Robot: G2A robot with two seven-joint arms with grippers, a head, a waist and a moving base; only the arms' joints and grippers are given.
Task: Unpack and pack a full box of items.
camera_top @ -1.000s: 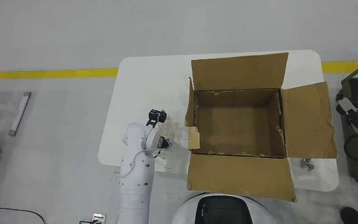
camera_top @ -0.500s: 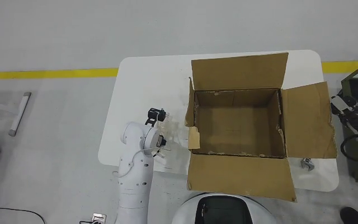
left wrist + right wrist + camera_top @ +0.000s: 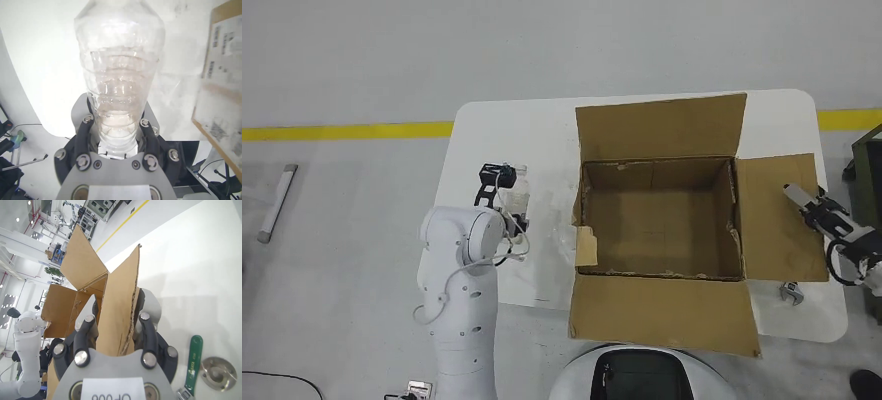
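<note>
Right in front of you, the left gripper [image 3: 117, 121] is clamped on a clear plastic bottle [image 3: 121, 66], one finger on each side of its ribbed body, and the rest of the bottle sticks out past the fingers over the white table [image 3: 512, 130]. From above, that gripper [image 3: 504, 195] and the bottle [image 3: 519, 180] sit to the left of the cardboard box [image 3: 657, 175], near it but apart from it. On your other side, an adjustable wrench with a green handle [image 3: 194, 361] lies on the table by the box's near right corner. Just beyond it, the right gripper [image 3: 117, 306] is closing on the box's right flap [image 3: 121, 294], a finger on each side of the cardboard. Farther off, the box stands open with all four flaps spread and its brown floor showing.
</note>
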